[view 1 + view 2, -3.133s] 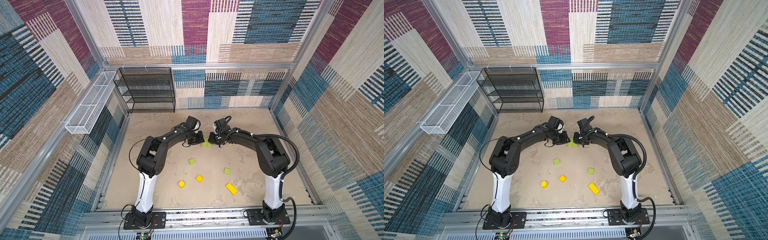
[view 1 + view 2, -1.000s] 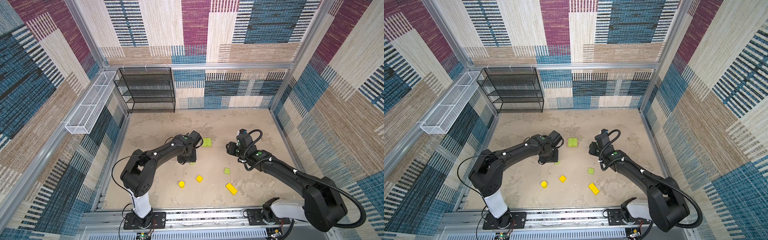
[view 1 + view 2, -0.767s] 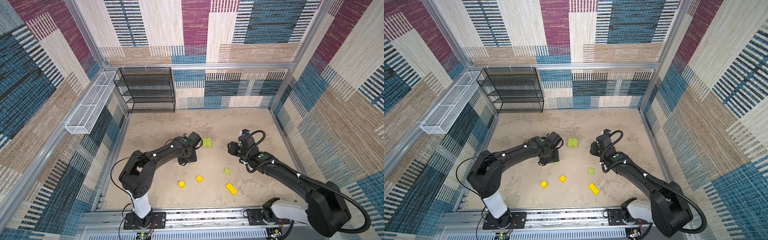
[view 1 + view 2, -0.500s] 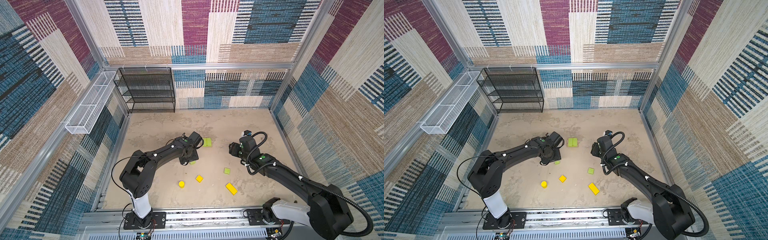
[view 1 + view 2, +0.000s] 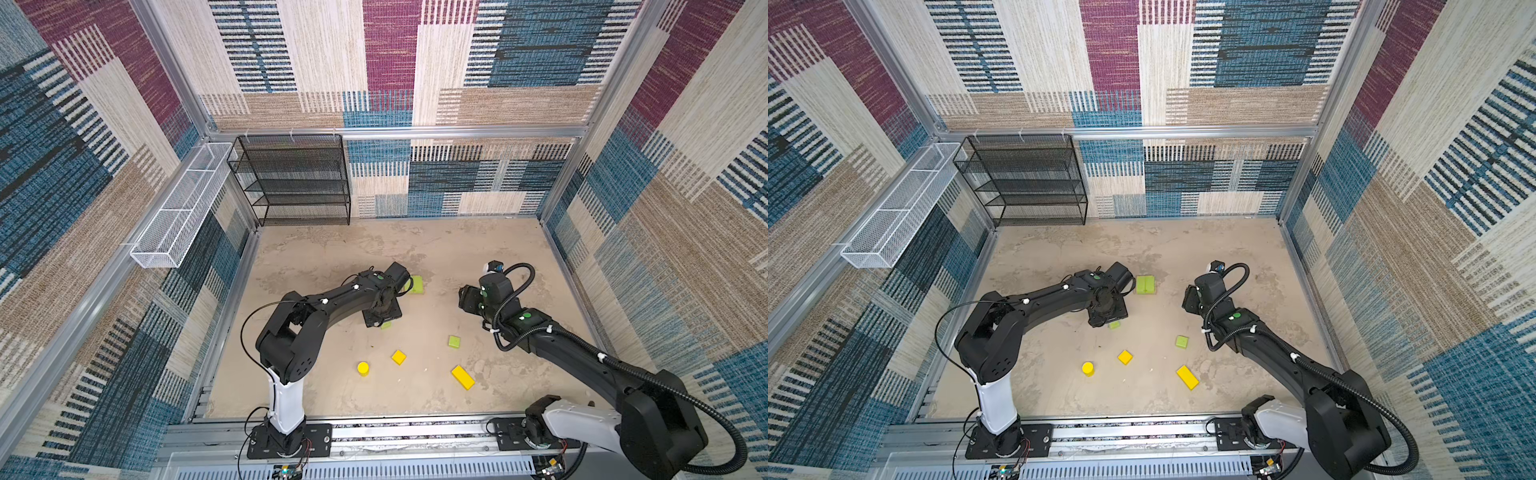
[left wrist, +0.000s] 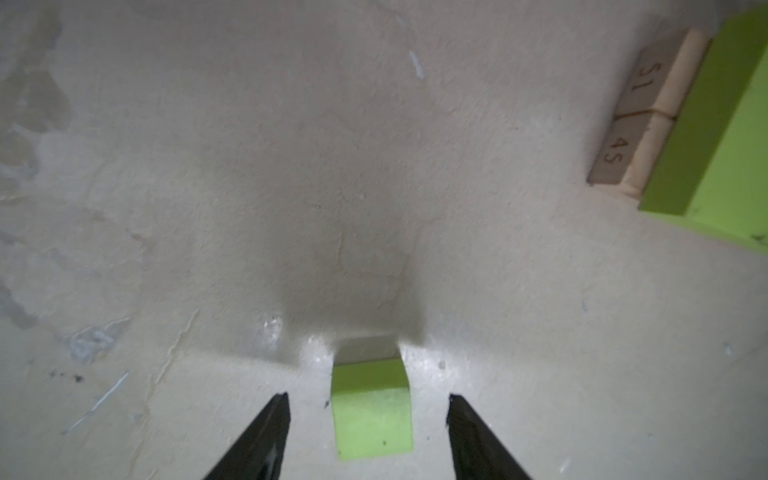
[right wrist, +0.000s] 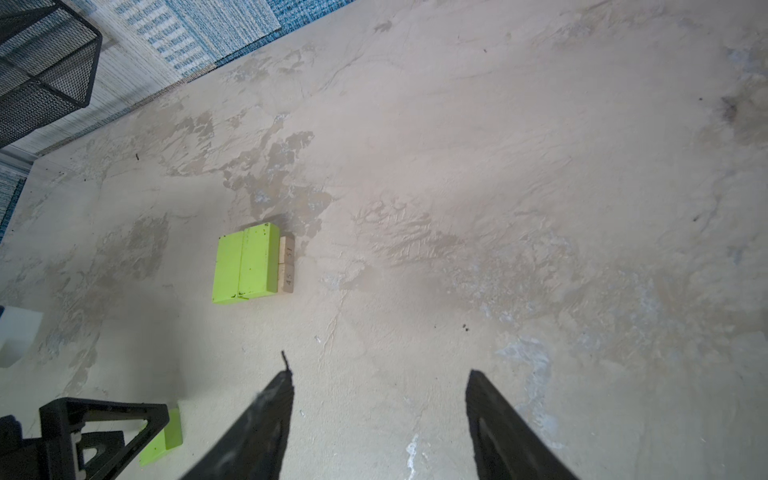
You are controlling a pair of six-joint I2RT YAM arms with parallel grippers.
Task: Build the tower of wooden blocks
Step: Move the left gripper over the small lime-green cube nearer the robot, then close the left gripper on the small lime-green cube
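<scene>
The tower [image 5: 415, 285] [image 5: 1145, 285] is two long lime-green blocks [image 7: 245, 264] [image 6: 715, 137] lying on two tan planks [image 7: 286, 264] [image 6: 636, 120]. My left gripper [image 6: 368, 401] is open low over the floor, with a lime-green cube [image 6: 372, 409] [image 5: 386, 325] [image 5: 1114, 325] between its fingers, untouched. My right gripper [image 7: 376, 374] [image 5: 467, 299] is open over bare floor to the right of the tower. Loose in front lie a second lime-green cube [image 5: 454, 342], a yellow cube [image 5: 398, 357], a yellow cylinder [image 5: 363, 368] and a yellow bar [image 5: 463, 377].
A black mesh shelf [image 5: 295, 178] stands at the back left corner. A white wire basket [image 5: 178, 208] hangs on the left wall. Patterned walls close in the floor on three sides, and a metal rail [image 5: 374, 432] runs along the front.
Both grippers have left the tower. The left one moved over the lime-green cube and spread its jaws. The right one swung out to the right and opened wider.
</scene>
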